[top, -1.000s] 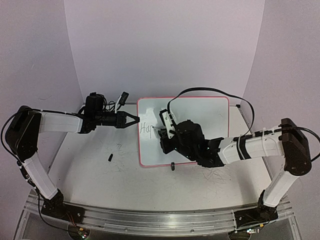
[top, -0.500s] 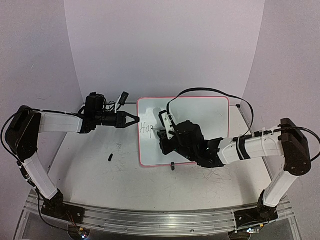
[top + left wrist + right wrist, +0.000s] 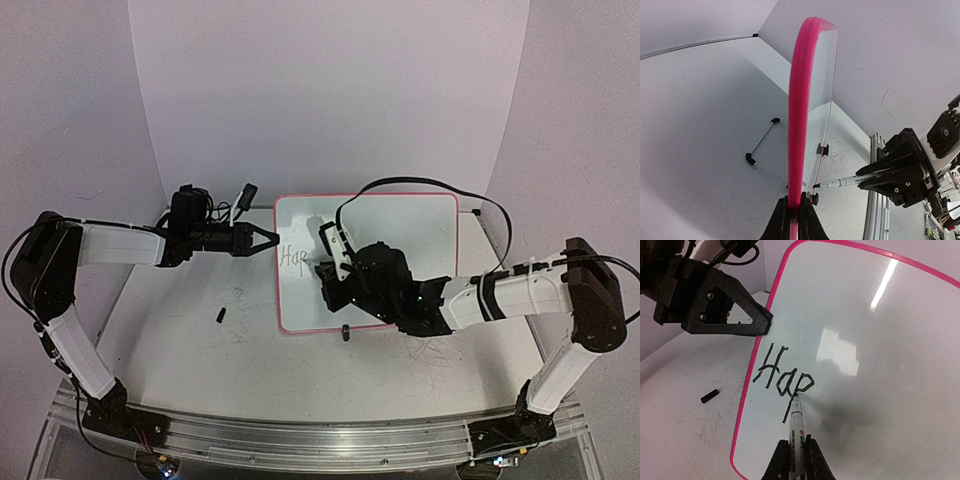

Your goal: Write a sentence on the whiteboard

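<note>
left gripper (image 3: 270, 240): closed on the red rim at the whiteboard's left edge, pinching it to steady the board.
cap (image 3: 220, 315): small black piece lying on the table, left of the board and apart from it.
whiteboard (image 3: 410, 225): standing propped up in the middle of the table between the two arms, its left rim in the left gripper.
sentence (image 3: 782, 377): "hap" so far, in black near the left rim, about halfway down the board.
marker (image 3: 796, 425): tip touching the board where the bowl of the "p" meets its stem.
right gripper (image 3: 794, 455): closed around the marker's barrel, tip pointing away from the wrist.
step in hand: likely finishing the "p" and starting the next letter; most of the line is not yet written.
doing it well: light, even pressure so the tip does not skid; lift cleanly between letters; step rightward on the same baseline; match the letter height already set; the left pinch should hold firm so the board does not slide under the strokes.
counts: two arms, two grippers, one whiteboard, one marker, one cap, three letters written, one clip foot (image 3: 345, 332) plainly seen at the near edge.
</note>
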